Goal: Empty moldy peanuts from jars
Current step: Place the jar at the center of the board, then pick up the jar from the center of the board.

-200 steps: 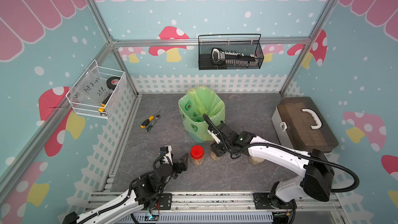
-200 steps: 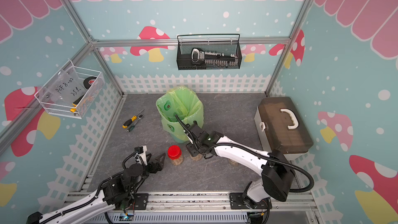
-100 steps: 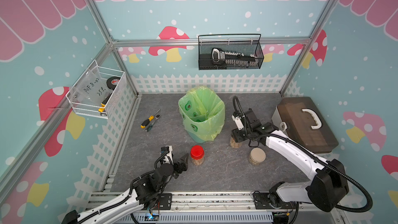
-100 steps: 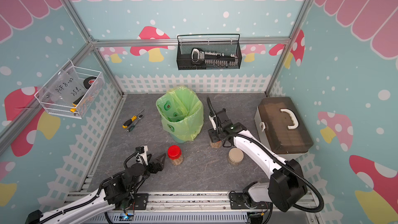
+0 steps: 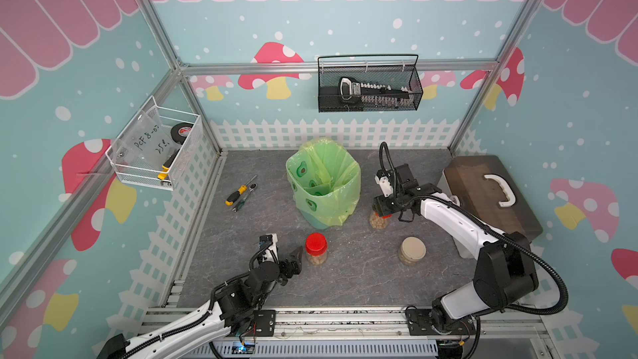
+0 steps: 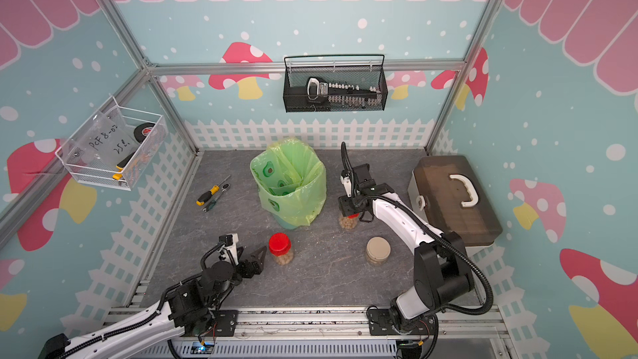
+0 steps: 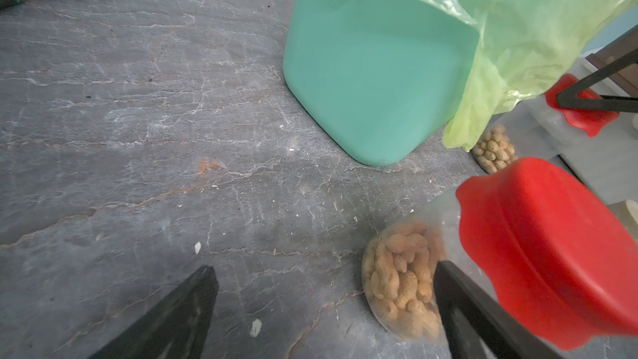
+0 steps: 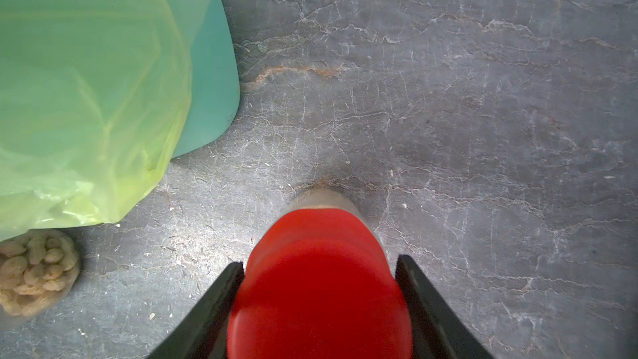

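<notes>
Peanuts (image 7: 400, 281): lay inside three clear, capped jars on the grey tabletop (image 5: 345, 278). Red-lidded jar (image 5: 379, 219): just beside the green-bagged bin (image 5: 322, 181), pinched at its lid by right gripper (image 8: 319, 264); lifted or resting, could not be told. Second red-lidded jar (image 5: 316, 248): stood before the bin, close by left gripper (image 7: 324, 267), spread wide around nothing. Beige-lidded jar (image 5: 412, 251): stood apart.

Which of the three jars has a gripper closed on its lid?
The red-lidded jar in the right gripper; the other red-lidded jar and the beige-lidded jar stand ungripped.
</notes>
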